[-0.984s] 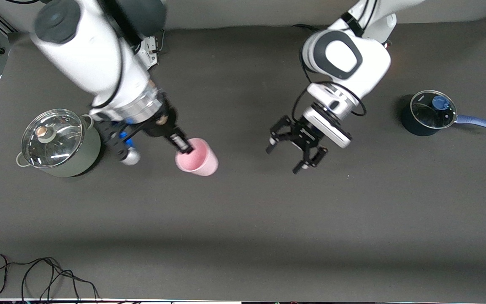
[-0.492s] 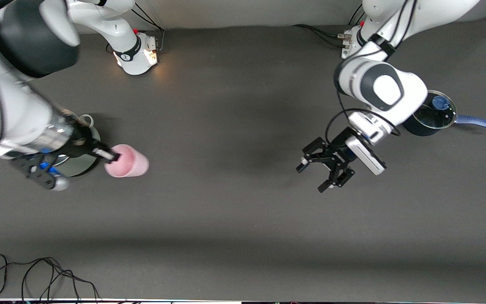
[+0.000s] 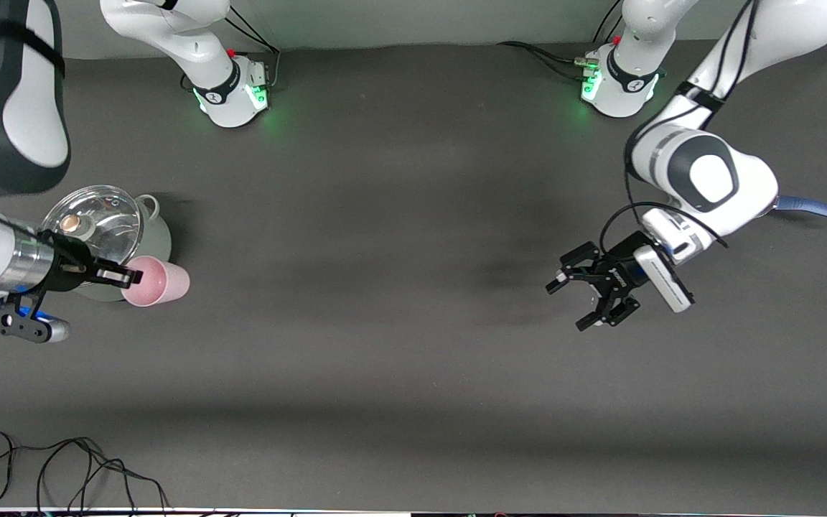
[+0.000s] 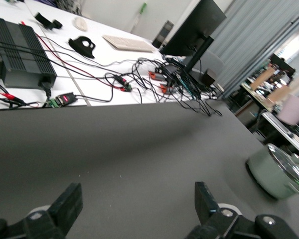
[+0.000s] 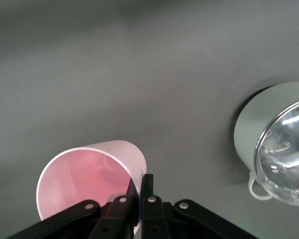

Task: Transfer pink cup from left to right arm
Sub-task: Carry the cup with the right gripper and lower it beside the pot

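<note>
The pink cup (image 3: 161, 282) hangs tilted on its side, its mouth turned toward my right arm. My right gripper (image 3: 130, 275) is shut on the cup's rim, one slim finger inside and one outside. The right wrist view shows that pinch on the cup (image 5: 89, 174) at the right gripper (image 5: 142, 181). Cup and gripper are over the table beside the lidded pot, at the right arm's end. My left gripper (image 3: 566, 306) hovers over bare table toward the left arm's end, open and empty, with its linkage fingers (image 4: 70, 201) spread wide.
A pale green pot with a glass lid (image 3: 108, 230) stands right next to the held cup, also seen in the wrist views (image 5: 269, 134) (image 4: 274, 172). A blue pan handle (image 3: 819, 210) sticks out from under the left arm. Loose cables (image 3: 62, 467) lie at the near edge.
My right arm has swung the cup from the table's middle to beside the green pot. My left gripper has drawn away toward its own end, still open.
</note>
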Controlling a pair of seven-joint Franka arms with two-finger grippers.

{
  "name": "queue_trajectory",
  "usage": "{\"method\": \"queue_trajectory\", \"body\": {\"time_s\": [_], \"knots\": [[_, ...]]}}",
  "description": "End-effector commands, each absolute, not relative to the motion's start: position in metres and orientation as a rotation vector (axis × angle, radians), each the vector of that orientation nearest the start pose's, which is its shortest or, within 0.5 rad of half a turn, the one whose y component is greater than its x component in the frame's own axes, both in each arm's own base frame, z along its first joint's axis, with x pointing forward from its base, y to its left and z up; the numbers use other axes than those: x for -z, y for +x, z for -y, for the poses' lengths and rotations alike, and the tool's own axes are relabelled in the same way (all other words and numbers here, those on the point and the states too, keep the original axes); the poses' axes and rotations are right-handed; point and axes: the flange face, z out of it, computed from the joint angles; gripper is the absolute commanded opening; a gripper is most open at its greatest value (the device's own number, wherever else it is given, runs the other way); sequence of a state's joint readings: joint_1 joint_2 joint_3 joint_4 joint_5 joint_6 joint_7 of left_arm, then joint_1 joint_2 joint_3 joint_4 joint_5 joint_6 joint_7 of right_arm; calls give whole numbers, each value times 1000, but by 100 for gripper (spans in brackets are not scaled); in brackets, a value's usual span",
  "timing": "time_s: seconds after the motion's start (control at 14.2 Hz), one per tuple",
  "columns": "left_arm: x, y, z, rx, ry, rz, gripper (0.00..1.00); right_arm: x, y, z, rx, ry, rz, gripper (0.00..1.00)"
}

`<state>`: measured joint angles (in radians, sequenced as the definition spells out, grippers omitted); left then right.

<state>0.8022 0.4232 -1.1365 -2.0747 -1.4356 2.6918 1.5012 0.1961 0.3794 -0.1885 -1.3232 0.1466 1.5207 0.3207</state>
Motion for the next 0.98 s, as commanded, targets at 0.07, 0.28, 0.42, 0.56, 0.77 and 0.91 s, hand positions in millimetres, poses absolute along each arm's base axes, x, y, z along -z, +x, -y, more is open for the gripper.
{"method": "queue_trajectory", "body": {"time_s": [0.07,0.28,0.42,0.56,0.77,0.91], "knots": [[-366,585,108,-640,2110,464,100,-459,628,-32,-194,-3089,-449,0],[-378,584,77,-413,2194,461,100,-416,626,-29,-140,-3089,-462,0],[-393,576,72,-262,2315,467,100,-386,623,-27,-106,-3090,-470,0],[-414,574,71,-159,2444,447,100,-354,614,-24,-66,-3094,-457,0],[-456,580,63,1,2669,405,100,-310,607,-23,-50,-3103,-457,0],[-468,581,63,50,2808,329,100,-293,607,-29,-82,-3111,-439,0]]}}
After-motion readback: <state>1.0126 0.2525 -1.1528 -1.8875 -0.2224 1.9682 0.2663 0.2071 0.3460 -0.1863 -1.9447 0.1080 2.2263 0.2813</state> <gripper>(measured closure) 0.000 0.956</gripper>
